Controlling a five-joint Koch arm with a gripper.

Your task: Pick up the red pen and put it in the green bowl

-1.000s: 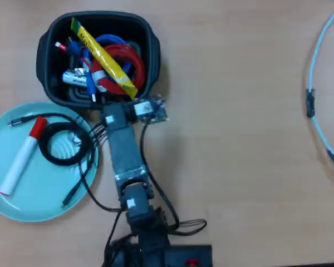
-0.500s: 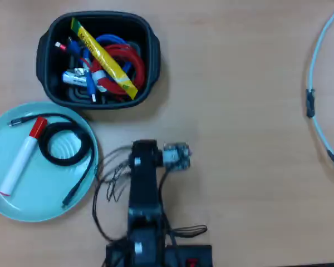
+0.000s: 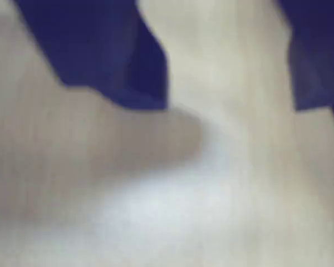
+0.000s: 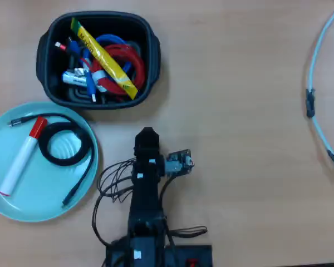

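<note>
The red pen (image 4: 21, 157), white barrel with a red cap, lies slanted inside the pale teal green bowl (image 4: 42, 203) at the left of the overhead view. My gripper (image 4: 147, 135) is to the right of the bowl, over bare table, apart from the pen. In the blurred wrist view its two blue jaws stand apart with only table between them, so my gripper (image 3: 231, 105) is open and empty. The pen and bowl are out of the wrist view.
A black coiled cable (image 4: 64, 144) also lies in the bowl. A black tub (image 4: 150, 53) at the top left holds red and blue cables and a yellow stick packet (image 4: 103, 55). A pale cable (image 4: 314, 94) curves along the right edge.
</note>
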